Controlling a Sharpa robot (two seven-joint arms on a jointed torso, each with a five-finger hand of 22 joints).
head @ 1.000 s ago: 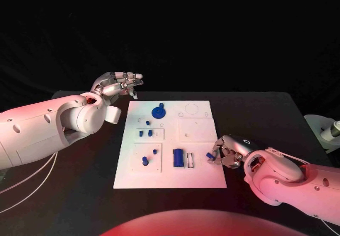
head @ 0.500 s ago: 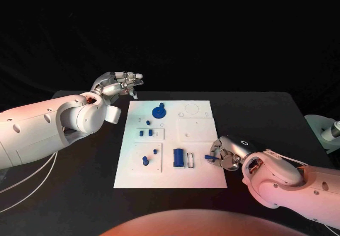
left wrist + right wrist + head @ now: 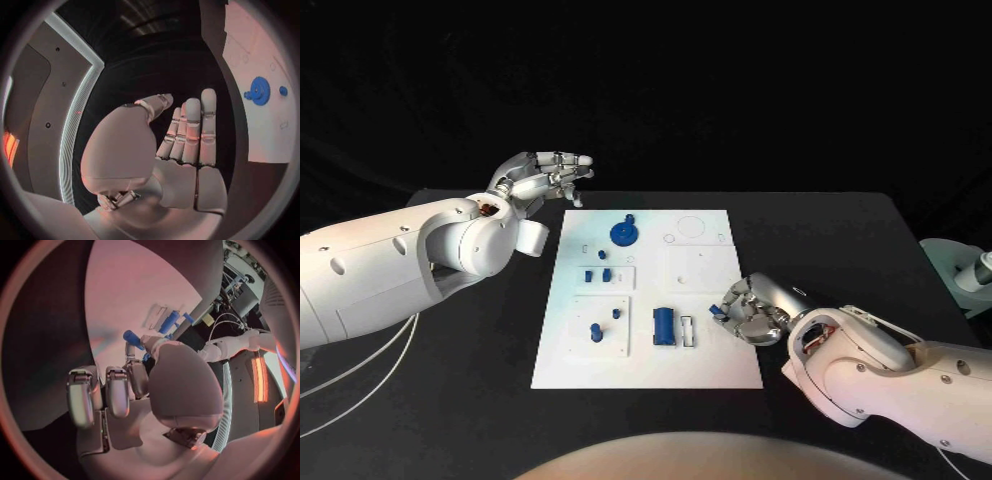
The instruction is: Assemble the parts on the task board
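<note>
The white task board (image 3: pixel 707 360) lies in the middle of the black table. My right hand (image 3: pixel 754 314) rests at the board's right edge and pinches a small blue part (image 3: pixel 721 310) over the board; the right wrist view shows the blue part (image 3: pixel 132 337) between the fingertips of the right hand (image 3: pixel 144 385). Beside it on the board stands a blue block (image 3: pixel 664 325) next to a white slot. A blue gear (image 3: pixel 626 232) sits near the far edge. My left hand (image 3: pixel 548 178) hangs raised beyond the board's far left corner, fingers straight, holding nothing; the left hand (image 3: pixel 181 145) has the gear (image 3: pixel 259 90) to its right.
Several small blue pegs (image 3: pixel 596 273) stand in recesses on the board's left half, with more pegs (image 3: pixel 597 329) nearer me. A white fixture (image 3: pixel 966 272) sits past the table's right edge. Bare black table (image 3: pixel 848 240) surrounds the board.
My right hand has shifted a little to the left, carrying the blue part further over the board's right edge. The left hand has stayed where it was.
</note>
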